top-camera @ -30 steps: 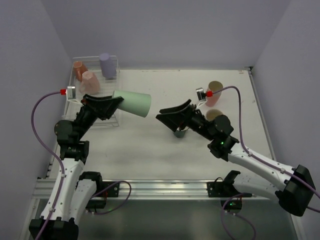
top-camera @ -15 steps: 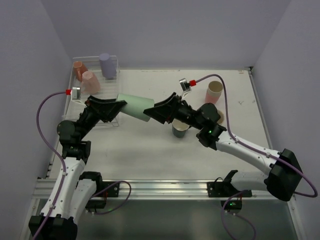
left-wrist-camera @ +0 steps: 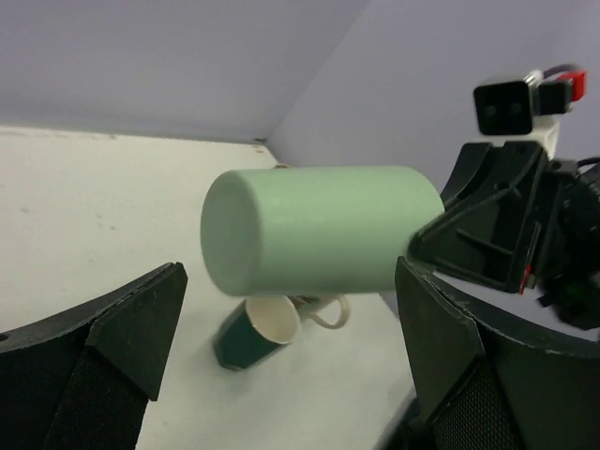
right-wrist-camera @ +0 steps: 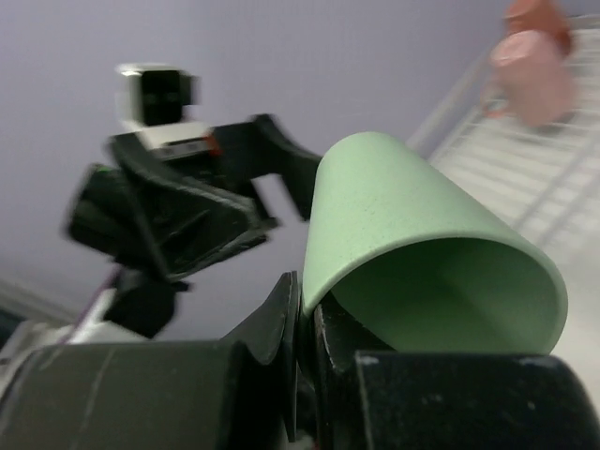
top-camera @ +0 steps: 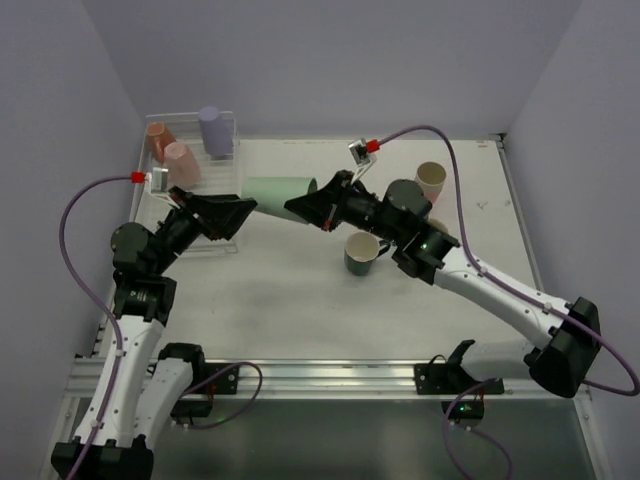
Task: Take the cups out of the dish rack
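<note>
A light green cup hangs on its side in the air between the two arms. My right gripper is shut on its rim; in the right wrist view the jaws pinch the cup's wall at the lip, one finger inside and one outside. My left gripper is open, its fingers spread wide on either side of the cup's closed end without touching it. The dish rack at the back left holds a pink cup, an orange cup and a purple cup.
A dark green mug with a cream inside stands on the table under the right arm, also seen below the green cup. A pale cup stands at the back right. Walls close in the table on three sides.
The right gripper reached left to the green cup and closed on its rim. The left gripper, which held the cup, has opened and let go of it.
</note>
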`<control>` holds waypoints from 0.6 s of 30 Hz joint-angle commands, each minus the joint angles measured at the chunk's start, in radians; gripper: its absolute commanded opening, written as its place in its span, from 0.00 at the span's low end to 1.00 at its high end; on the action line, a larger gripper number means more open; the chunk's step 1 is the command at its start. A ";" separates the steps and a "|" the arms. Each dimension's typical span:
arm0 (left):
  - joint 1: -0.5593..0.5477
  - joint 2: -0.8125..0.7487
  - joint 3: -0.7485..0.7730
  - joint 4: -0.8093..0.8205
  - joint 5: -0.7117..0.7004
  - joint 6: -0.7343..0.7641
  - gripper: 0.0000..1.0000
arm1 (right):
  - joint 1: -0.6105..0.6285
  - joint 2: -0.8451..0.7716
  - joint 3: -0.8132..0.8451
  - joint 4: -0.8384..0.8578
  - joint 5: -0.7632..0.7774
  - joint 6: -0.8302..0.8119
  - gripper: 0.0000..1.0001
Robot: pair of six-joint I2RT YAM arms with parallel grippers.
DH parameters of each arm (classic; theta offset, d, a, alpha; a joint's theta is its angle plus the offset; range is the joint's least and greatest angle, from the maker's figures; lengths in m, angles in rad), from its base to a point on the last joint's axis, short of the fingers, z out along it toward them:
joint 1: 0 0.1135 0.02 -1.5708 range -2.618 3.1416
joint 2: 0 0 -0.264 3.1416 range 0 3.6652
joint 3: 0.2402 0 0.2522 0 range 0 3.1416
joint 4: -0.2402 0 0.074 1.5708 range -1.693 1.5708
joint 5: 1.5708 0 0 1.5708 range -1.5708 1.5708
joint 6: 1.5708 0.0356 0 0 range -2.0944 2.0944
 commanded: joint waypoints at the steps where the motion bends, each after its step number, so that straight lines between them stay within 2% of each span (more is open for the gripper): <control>1: -0.003 -0.062 0.144 -0.358 -0.133 0.392 1.00 | -0.040 0.001 0.218 -0.449 0.173 -0.313 0.00; 2: -0.003 -0.081 0.149 -0.417 -0.152 0.426 1.00 | -0.055 0.045 0.268 -0.612 0.179 -0.355 0.00; 4: -0.003 -0.088 0.146 -0.464 -0.172 0.493 1.00 | -0.100 0.088 0.405 -0.803 0.241 -0.471 0.00; 10: -0.004 -0.113 0.102 -0.573 -0.143 0.604 1.00 | -0.203 0.358 0.775 -1.225 0.435 -0.711 0.00; 11: -0.010 -0.128 0.086 -0.573 -0.142 0.605 1.00 | -0.212 0.400 0.854 -1.267 0.465 -0.734 0.00; 13: -0.018 -0.139 0.079 -0.574 -0.147 0.608 1.00 | -0.221 0.509 0.908 -1.339 0.537 -0.799 0.00; 18: -0.075 -0.144 0.086 -0.585 -0.211 0.642 1.00 | -0.267 0.691 1.023 -1.379 0.545 -0.911 0.00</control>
